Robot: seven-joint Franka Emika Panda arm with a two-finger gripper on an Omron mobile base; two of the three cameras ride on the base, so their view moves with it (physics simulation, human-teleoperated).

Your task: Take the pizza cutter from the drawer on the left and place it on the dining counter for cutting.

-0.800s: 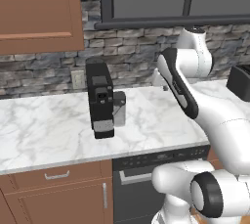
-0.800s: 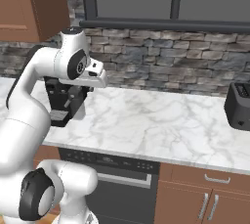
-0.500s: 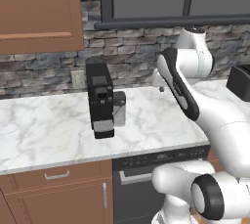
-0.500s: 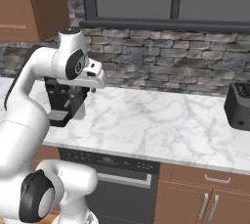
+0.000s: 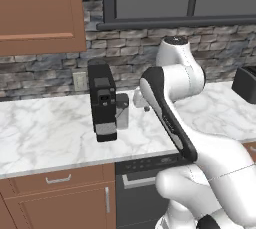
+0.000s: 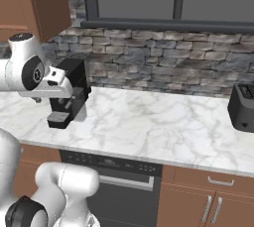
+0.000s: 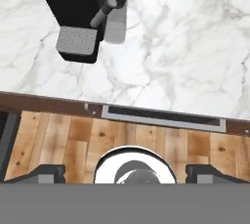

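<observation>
Item 1, pizza cutter: I cannot tell where it lies.

Item 2, drawer (image 5: 37, 183): lower left of the left base view, reddish-brown front flush with the cabinet, small curved silver handle, directly under the marble worktop (image 5: 45, 133).

Item 3, my gripper (image 7: 126, 173): bottom of the hand view, jaws spread wide and released, nothing between them. My fingertips (image 7: 46, 171) sit at the far left and far right of that edge, above the wooden plank floor (image 7: 63, 137).

Item 4, coffee machine (image 5: 102, 100): black, upright on the worktop at centre left of the left base view; upper left of the hand view. Marks on its small panels are too small to read.

Item 5, dishwasher (image 6: 116, 184): black front below the worktop, with a silver bar handle.

Item 6, toaster (image 6: 243, 107): dark, on the worktop at the right edge of the right base view.

Item 7, wall outlet (image 5: 79, 79): on the grey stone wall, just left of the coffee machine.
</observation>
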